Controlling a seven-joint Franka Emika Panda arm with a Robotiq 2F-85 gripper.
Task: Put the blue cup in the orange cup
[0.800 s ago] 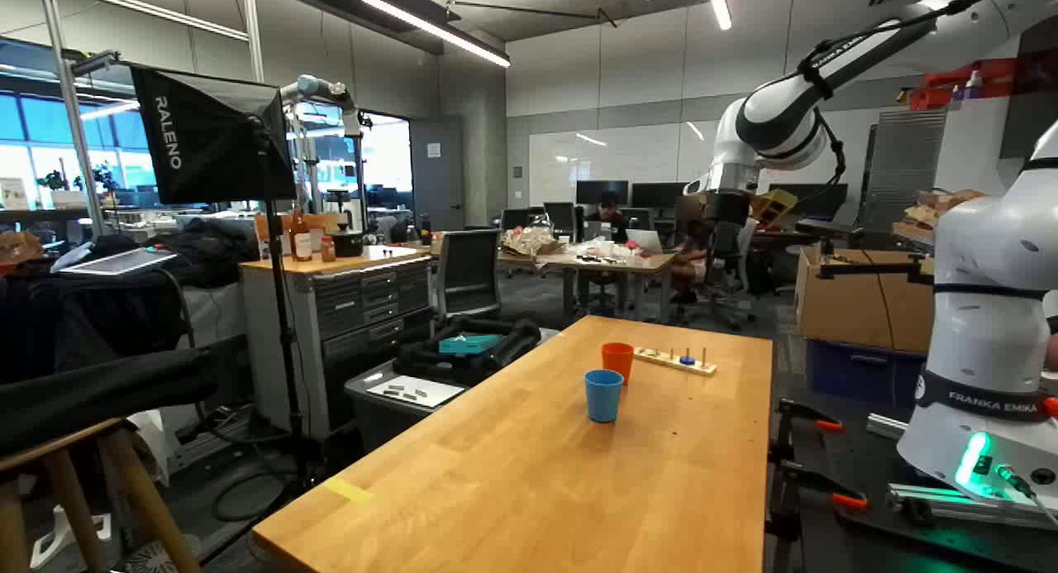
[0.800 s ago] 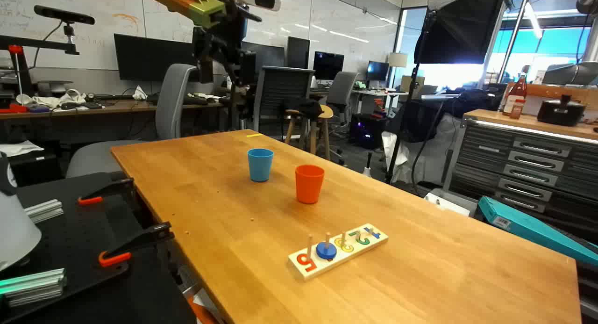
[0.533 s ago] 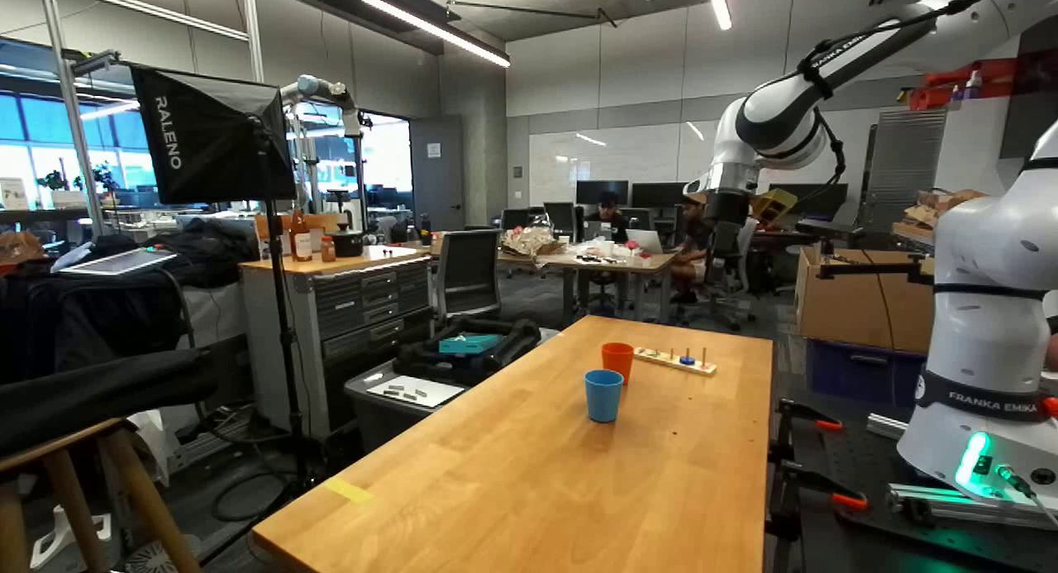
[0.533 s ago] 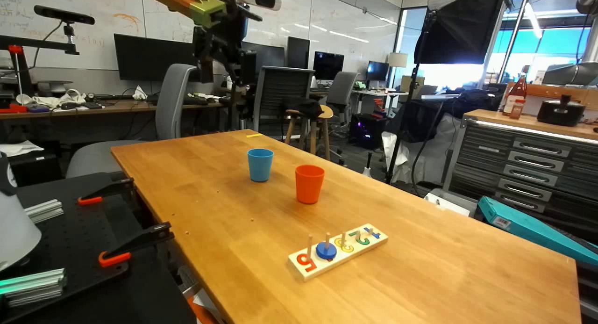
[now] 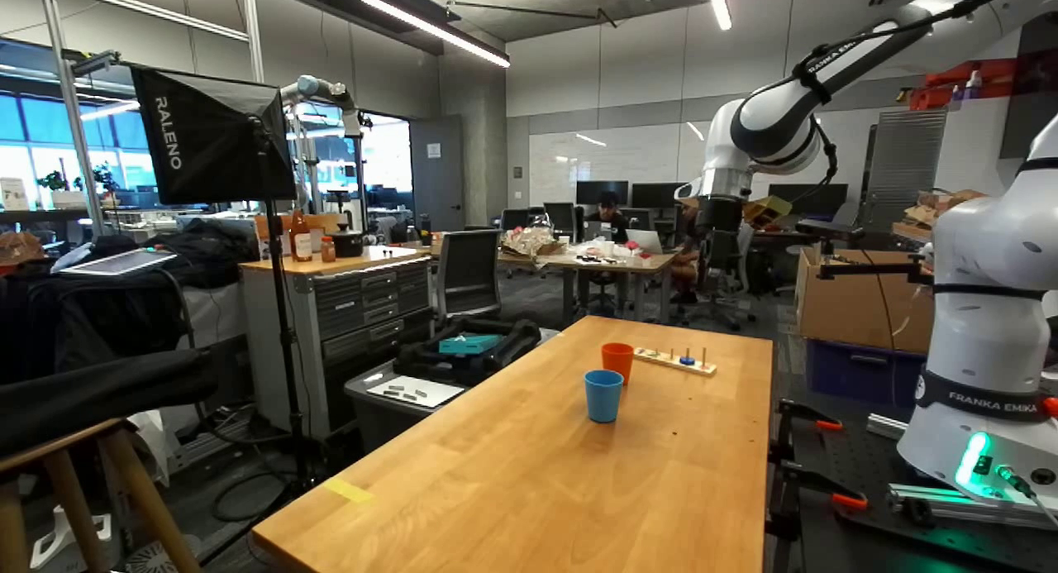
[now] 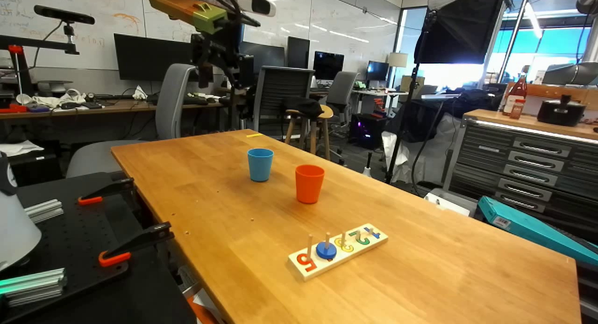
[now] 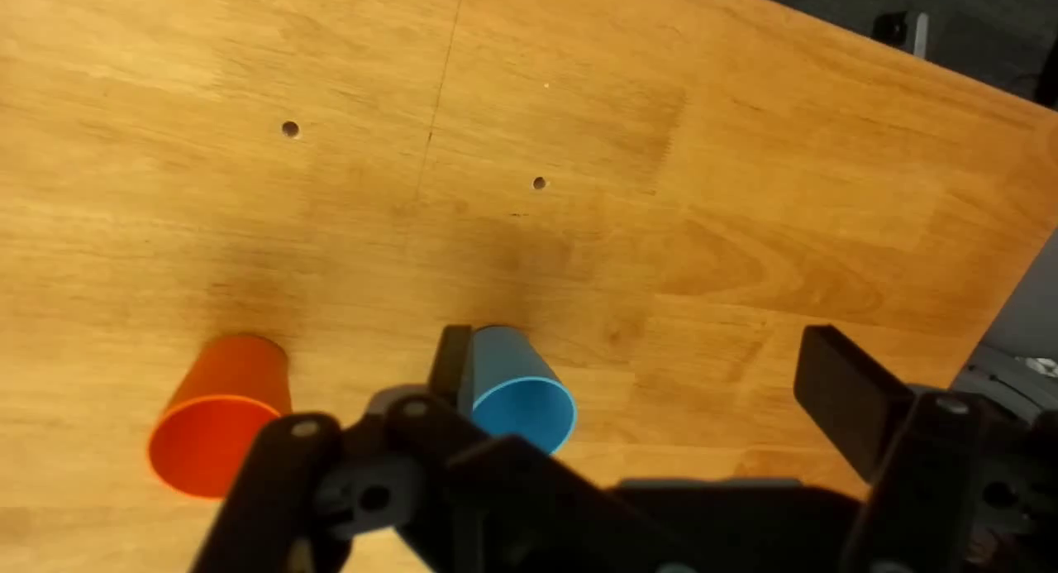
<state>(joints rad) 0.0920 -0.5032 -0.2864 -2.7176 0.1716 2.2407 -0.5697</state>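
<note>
The blue cup [image 5: 603,398] stands upright on the wooden table, and it also shows in an exterior view [image 6: 259,166]. The orange cup [image 5: 617,360] stands upright close by, apart from the blue cup, and it also shows in an exterior view [image 6: 309,184]. In the wrist view the blue cup [image 7: 514,366] appears beside the left finger, which covers part of it. The orange cup [image 7: 235,373] is at the lower left there, partly covered by the gripper. My gripper [image 7: 640,362] is open and empty, well above the table; it also shows in an exterior view [image 6: 223,81].
A wooden peg board [image 6: 338,253] with a blue disc lies on the table [image 6: 420,268] near the orange cup. Black clamps with orange handles [image 6: 114,258] grip the table edge on the robot's side. A chair [image 6: 175,102] stands behind the table.
The arm and gripper have shifted slightly left in both exterior views and a little lower. Both cups and the peg board have not moved.
</note>
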